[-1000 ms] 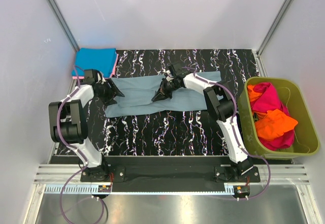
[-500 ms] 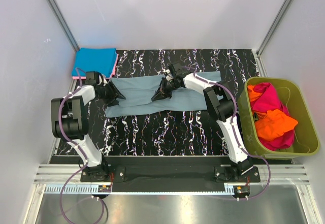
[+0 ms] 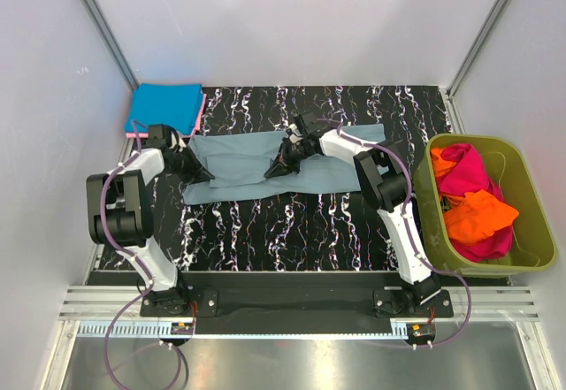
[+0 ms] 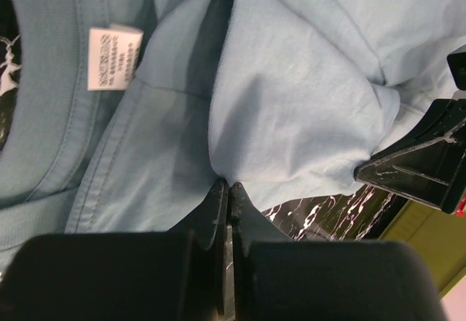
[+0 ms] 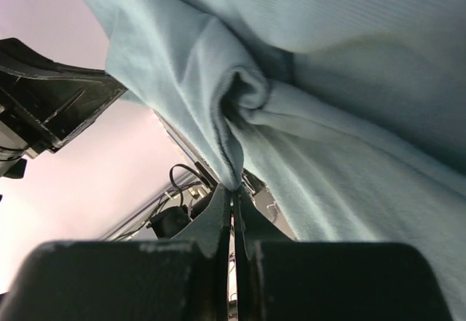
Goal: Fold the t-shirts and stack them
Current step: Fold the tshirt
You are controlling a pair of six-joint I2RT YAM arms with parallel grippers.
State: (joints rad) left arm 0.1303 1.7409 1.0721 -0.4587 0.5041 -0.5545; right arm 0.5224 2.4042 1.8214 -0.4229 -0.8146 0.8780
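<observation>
Bright blue cloth sits folded at the counter's 10 o'clock corner: the bright blue t-shirt (image 3: 164, 104) on top, with a pink t-shirt (image 3: 133, 132) showing only as an edge under it.

Toward 4 o'clock from that stack, the left end effector (image 3: 202, 173) (image 4: 227, 190) is closed to a slit. It pinches a raised ridge of the grey-blue t-shirt (image 3: 237, 162) at the collar end, with the white neck label (image 4: 114, 57) just beside it.

This shirt lies flat on the black marbled counter (image 3: 292, 231), its long axis running from 9 o'clock to 3 o'clock. The right end effector (image 3: 274, 169) (image 5: 233, 190) is also clamped tight on a gathered fold of the same cloth, about midway along that axis.

Both grips therefore sit on the 9 o'clock half. The free half stretches away toward 3 o'clock from the right end effector, which is the nearer arm to it.

The coming move probably turns on this: the pinched half would travel along the long axis toward 3 o'clock (a crosswise fold, I judge) and both arms would need to lift evenly.

At 3 o'clock, off the counter's edge, the olive tub (image 3: 495, 141) holds a magenta t-shirt (image 3: 464, 171) and an orange t-shirt (image 3: 478, 215), not yet folded.
</observation>
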